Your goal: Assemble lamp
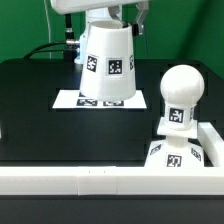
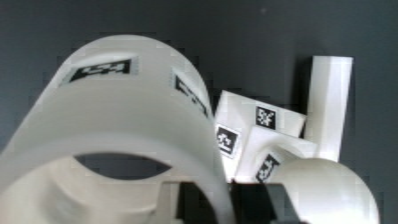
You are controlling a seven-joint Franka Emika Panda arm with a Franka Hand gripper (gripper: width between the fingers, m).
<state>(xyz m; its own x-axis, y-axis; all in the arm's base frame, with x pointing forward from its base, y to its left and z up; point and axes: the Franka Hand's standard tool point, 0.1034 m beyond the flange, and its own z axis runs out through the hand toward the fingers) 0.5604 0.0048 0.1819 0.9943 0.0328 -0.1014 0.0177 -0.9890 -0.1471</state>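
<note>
The white conical shade [image 1: 108,62] hangs upright over the marker board [image 1: 68,99] at the back middle. My gripper [image 1: 107,20] comes down on it from above and is shut on its top rim. In the wrist view the shade [image 2: 107,120] fills the left half of the picture, and the gripper [image 2: 217,205] has one dark finger [image 2: 192,208] inside the wall and one outside. The round-headed bulb [image 1: 180,90] stands upright in the square stepped base [image 1: 178,152] at the exterior view's front right. The bulb head [image 2: 342,192] and the tagged base [image 2: 249,125] also show in the wrist view.
A low white wall [image 1: 90,181] runs along the table's front edge and turns up the exterior view's right side [image 1: 214,135]; it shows as a white bar [image 2: 331,95] in the wrist view. The base sits in that corner. The black table [image 1: 40,120] spreads around the marker board.
</note>
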